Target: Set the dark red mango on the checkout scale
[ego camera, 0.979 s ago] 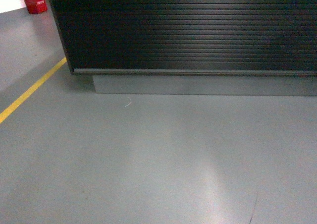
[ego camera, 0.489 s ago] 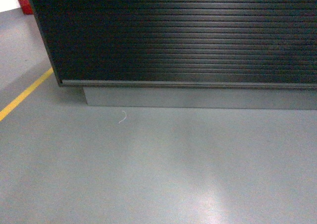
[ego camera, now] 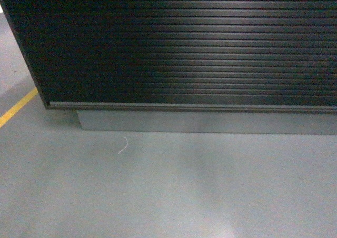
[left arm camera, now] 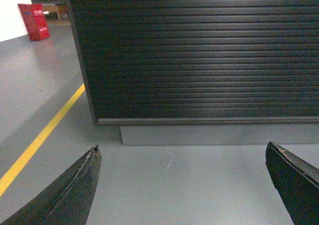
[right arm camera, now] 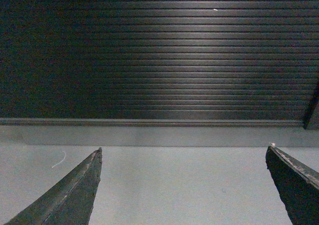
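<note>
The ribbed black front panel of the checkout [ego camera: 189, 48] fills the upper half of the head view, and it shows again as the checkout [left arm camera: 199, 56] in the left wrist view and the checkout [right arm camera: 159, 56] in the right wrist view. Its top is out of view. The dark red mango and the scale are out of view. My left gripper [left arm camera: 182, 153] is open over bare floor, nothing between its fingers. My right gripper [right arm camera: 183, 153] is open too, empty, facing the panel. Neither gripper shows in the head view.
A grey plinth [ego camera: 205, 122] runs under the panel. A yellow floor line [ego camera: 16, 107] slants at the left, by the counter's left corner. A small white thread [ego camera: 123, 145] lies on the grey floor. A red crate [left arm camera: 34, 22] stands far back left.
The counter has grown larger and shifted left and down in the head view; the red object at top left has left the frame. I am closer to the checkout.
</note>
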